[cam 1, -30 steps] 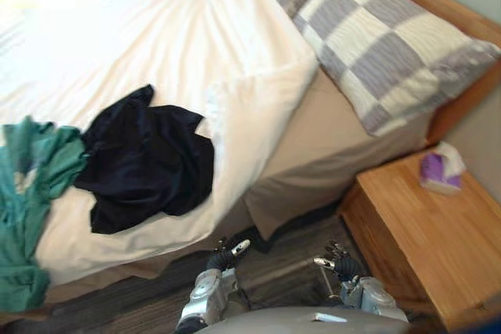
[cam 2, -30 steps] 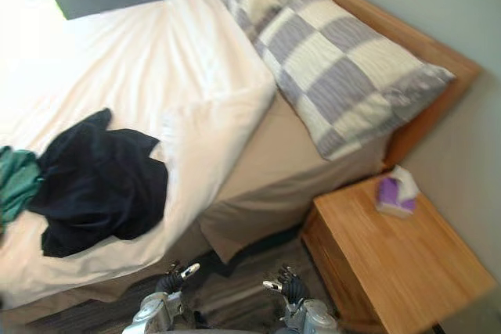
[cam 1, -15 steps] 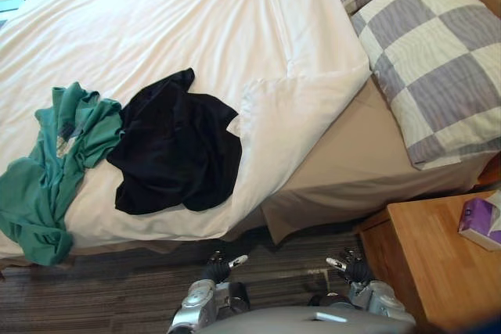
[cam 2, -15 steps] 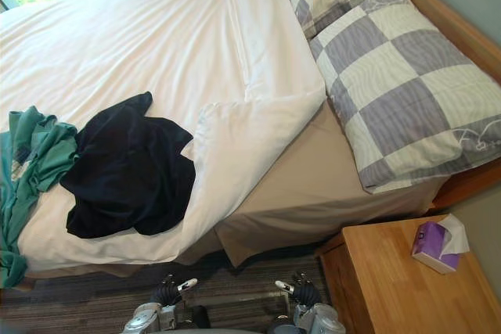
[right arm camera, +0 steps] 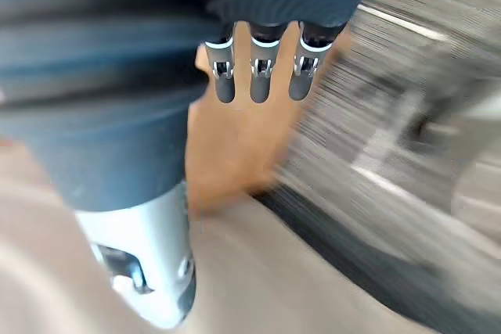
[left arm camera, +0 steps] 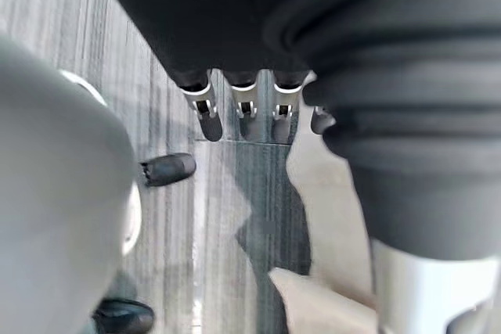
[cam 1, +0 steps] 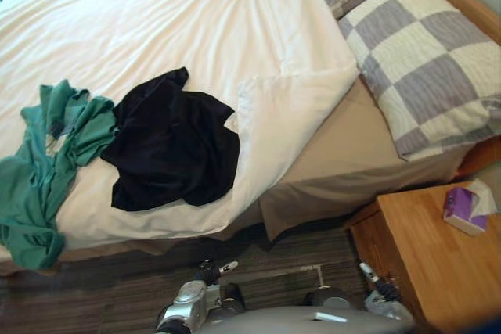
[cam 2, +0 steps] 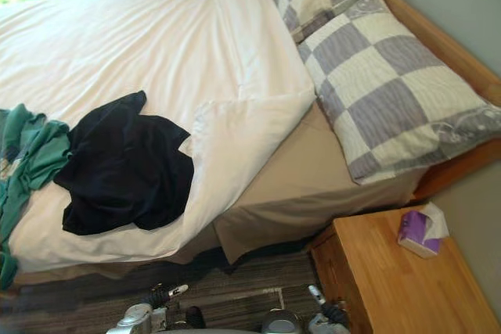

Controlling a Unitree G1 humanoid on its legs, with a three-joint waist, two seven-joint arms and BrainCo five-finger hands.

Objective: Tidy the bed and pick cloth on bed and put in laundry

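Moved: your head view, and the right robot hand (cam 1: 376, 283) toward the nightstand (cam 1: 427, 271); it and the left robot hand (cam 1: 211, 270) hang released, black garment (cam 1: 172, 142) and green garment (cam 1: 47, 166) on the bed (cam 1: 196, 13), yet to collect.

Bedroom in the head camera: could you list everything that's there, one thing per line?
duvet: one, white, spread over the bed, corner folded back near the pillows
black garment: one, black, crumpled on the duvet
green garment: one, teal green, beside the black one, draping over the bed's edge
pillows: two, grey and cream checks, at the bed's head
sheet: one, tan, bared by the fold
bed frame: one, wooden
nightstand: one, wooden, beside the bed
tissue box: one, purple, on the nightstand
carpet: grey, striped
left hand: fingers straight, empty
right hand: fingers straight, empty
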